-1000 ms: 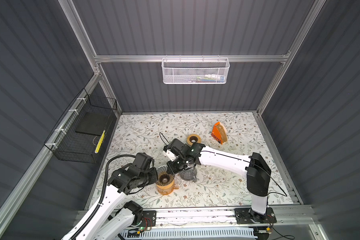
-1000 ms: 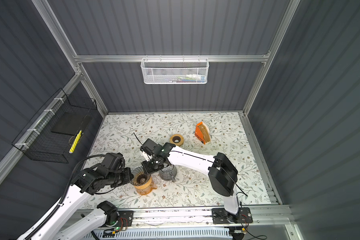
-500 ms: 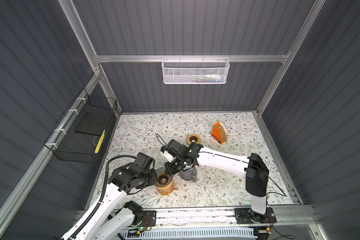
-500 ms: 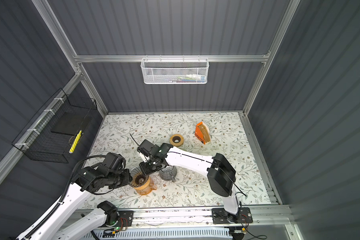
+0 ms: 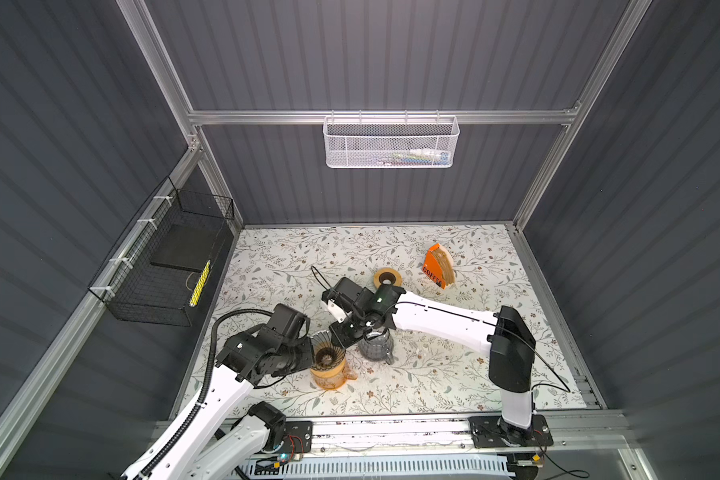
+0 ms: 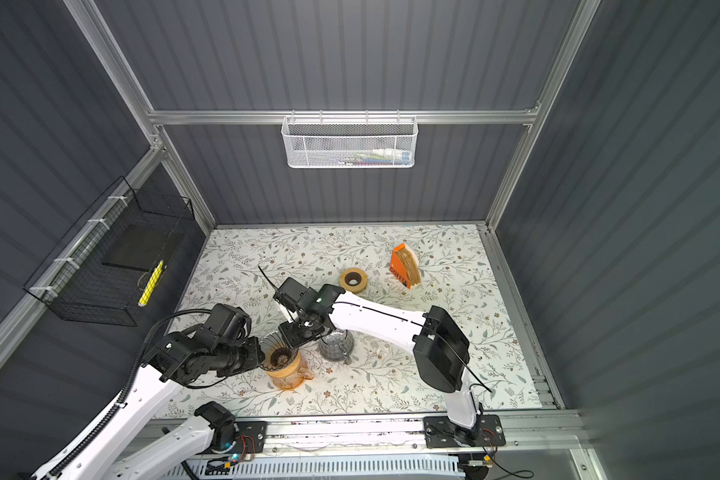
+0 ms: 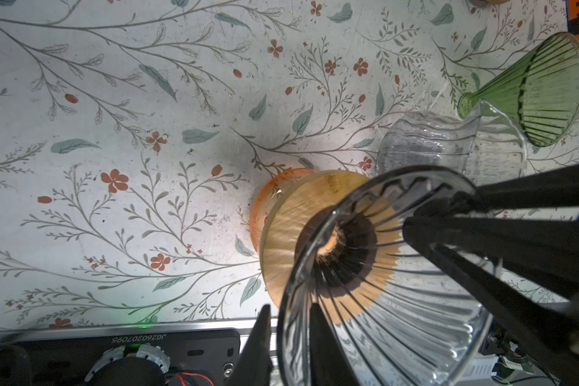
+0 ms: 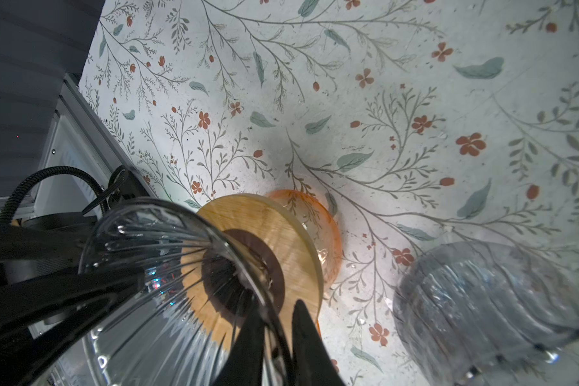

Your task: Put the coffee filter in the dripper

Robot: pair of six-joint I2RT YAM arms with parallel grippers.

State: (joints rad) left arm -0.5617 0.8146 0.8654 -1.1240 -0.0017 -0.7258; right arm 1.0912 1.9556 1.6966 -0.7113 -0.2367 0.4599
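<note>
Left wrist view: the clear ribbed dripper sits in a wooden collar on an orange cup, which stands on the floral table. The left gripper has its fingers slightly parted, one outside and one inside the dripper's rim, not visibly pinching the glass. Across the dripper, the right gripper straddles the rim the same way, its fingers a little apart. A clear carafe stands just beside the dripper. In both top views the coffee filters stand stacked in an orange holder, well apart from the dripper.
</note>
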